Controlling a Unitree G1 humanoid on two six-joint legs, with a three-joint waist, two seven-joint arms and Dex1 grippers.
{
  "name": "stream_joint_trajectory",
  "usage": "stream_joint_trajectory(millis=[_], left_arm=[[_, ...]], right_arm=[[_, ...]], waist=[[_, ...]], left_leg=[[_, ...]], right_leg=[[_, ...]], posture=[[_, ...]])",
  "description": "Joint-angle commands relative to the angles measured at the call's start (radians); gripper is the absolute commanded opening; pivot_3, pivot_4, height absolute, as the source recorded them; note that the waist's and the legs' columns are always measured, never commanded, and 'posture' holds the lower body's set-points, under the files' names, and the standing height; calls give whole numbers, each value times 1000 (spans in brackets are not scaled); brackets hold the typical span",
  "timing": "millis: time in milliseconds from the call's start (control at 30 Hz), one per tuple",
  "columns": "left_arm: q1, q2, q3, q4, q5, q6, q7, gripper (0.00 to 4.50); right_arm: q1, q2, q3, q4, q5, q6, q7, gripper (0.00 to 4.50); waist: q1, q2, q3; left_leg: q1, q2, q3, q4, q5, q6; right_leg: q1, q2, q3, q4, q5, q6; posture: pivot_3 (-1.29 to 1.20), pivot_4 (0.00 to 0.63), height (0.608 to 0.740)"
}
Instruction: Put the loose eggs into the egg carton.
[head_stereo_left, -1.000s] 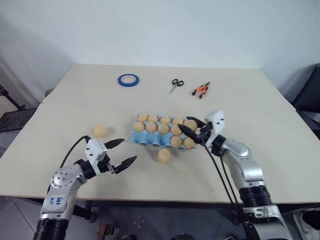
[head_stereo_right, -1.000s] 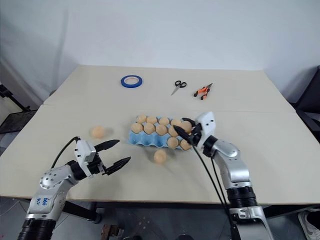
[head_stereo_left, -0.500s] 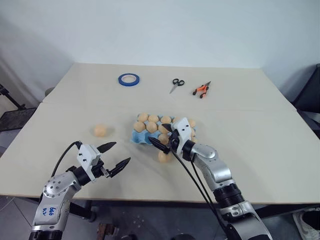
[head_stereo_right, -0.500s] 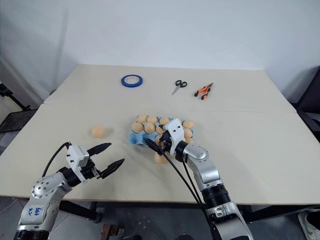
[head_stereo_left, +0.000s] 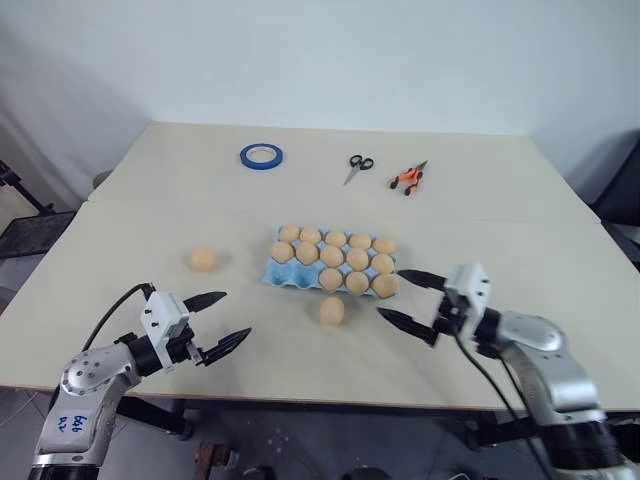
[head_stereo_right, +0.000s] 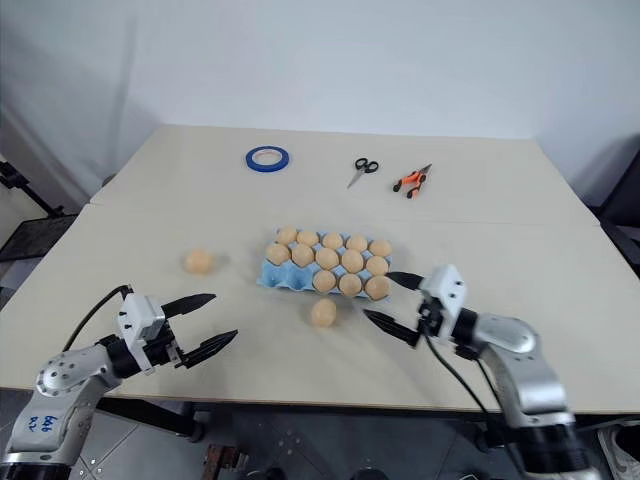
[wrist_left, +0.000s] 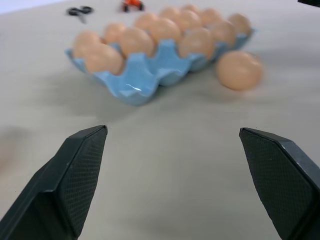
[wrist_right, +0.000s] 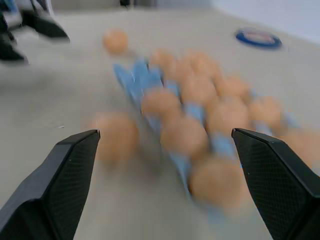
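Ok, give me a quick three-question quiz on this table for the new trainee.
1. How many loose eggs lie on the table outside the egg carton?
2. True or false: the left pincer and the right pincer are both open.
3. What lies nearest the scissors? A the egg carton, B the orange-handled tool, C a loose egg.
Key: 1 two; 2 true; 3 B.

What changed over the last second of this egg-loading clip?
The right gripper let go of an egg over the egg carton's right end, swept across the front of the carton, then pulled back to the right with its fingers open and empty. The left gripper stayed open, barely moving. Two loose eggs, one in front of the carton and one to its left, lie where they were.
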Motion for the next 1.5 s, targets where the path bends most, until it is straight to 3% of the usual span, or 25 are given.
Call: stream_joint_trajectory(millis=[33,200,400,500,600,733,1000,1333,1433,1500], left_arm=[[13,31,7,8,-27,-16,-70,4500],[-24,34,-5,67,-3,-77,-125,4500],[-96,2,-32,124,15,-124,-119,4500],[-100,-1,-40,124,13,-125,-120,4500],[-79,19,-36,107,-7,-88,-133,4500],[-48,22,-2,105,-1,-92,-102,4500],[42,7,37,31,-8,-87,-35,4500],[88,-5,40,-44,-21,-65,21,4500],[91,-7,41,-51,-22,-61,31,4500],[91,-7,41,-53,-23,-60,36,4500]], right_arm=[[90,-49,-88,-36,38,-65,59,4429],[230,-87,-151,16,23,-144,92,4429],[232,-53,-103,18,12,-183,88,4429],[188,-33,-35,-32,11,-142,76,4429],[107,-21,63,-99,12,50,9,4429],[-33,61,185,-109,-17,127,-41,4429],[-207,195,314,67,-126,90,-85,4429],[-268,253,372,263,-218,1,-61,4429],[-278,280,363,265,-215,-6,-73,3849],[-276,284,359,257,-210,-6,-70,3171]], waist=[[-7,0,0],[-7,0,0],[-6,0,0],[-9,0,0],[-10,0,0],[-6,0,0],[-2,-1,0],[-9,-1,-1],[-11,-1,-1],[-8,-1,-1]], left_leg=[[0,0,0,0,0,0],[1,0,0,0,0,0],[2,0,-1,1,2,3],[2,0,-1,1,3,2],[2,1,-1,1,3,1],[1,1,-1,1,4,1],[0,0,-1,1,3,1],[0,1,0,1,4,1],[1,1,1,1,4,1],[0,1,0,1,4,1]], right_leg=[[0,0,0,0,0,0],[1,1,1,0,0,0],[2,0,1,1,2,0],[2,0,1,2,3,0],[0,0,1,3,3,0],[-1,1,1,4,3,-1],[-2,-1,0,3,2,-1],[-2,0,0,4,2,-1],[-2,0,-1,5,3,-1],[-2,0,-1,5,3,-1]], posture=[[0,150,740],[0,150,740],[0,150,740],[0,150,740],[0,150,740],[0,150,740],[0,150,740],[0,150,740],[0,150,740],[0,150,740]])
